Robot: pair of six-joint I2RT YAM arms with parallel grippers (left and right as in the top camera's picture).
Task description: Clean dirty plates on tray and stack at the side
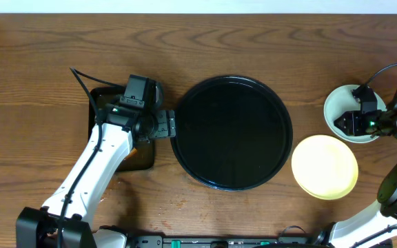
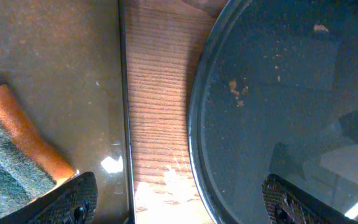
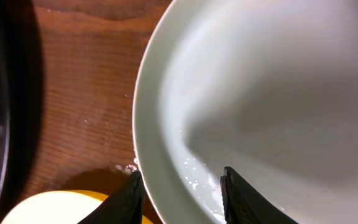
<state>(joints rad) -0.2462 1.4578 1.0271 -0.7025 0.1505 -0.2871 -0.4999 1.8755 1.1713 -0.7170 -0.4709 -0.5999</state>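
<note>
Our left gripper (image 2: 179,202) gapes wide over the tray (image 2: 196,124) rim; our right gripper (image 3: 182,196), fingers narrowly apart, straddles the pale plate (image 3: 260,93).

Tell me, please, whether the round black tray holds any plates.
No plates: the tray shows only crumbs; the yellow plate and pale plate sit beside it.

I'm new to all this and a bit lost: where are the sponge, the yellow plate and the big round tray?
sponge (image 2: 5,163), left wrist view, green scrubbing side
yellow plate (image 1: 324,167), overhead view, its centre
round tray (image 1: 231,132), overhead view, its bare centre
</note>
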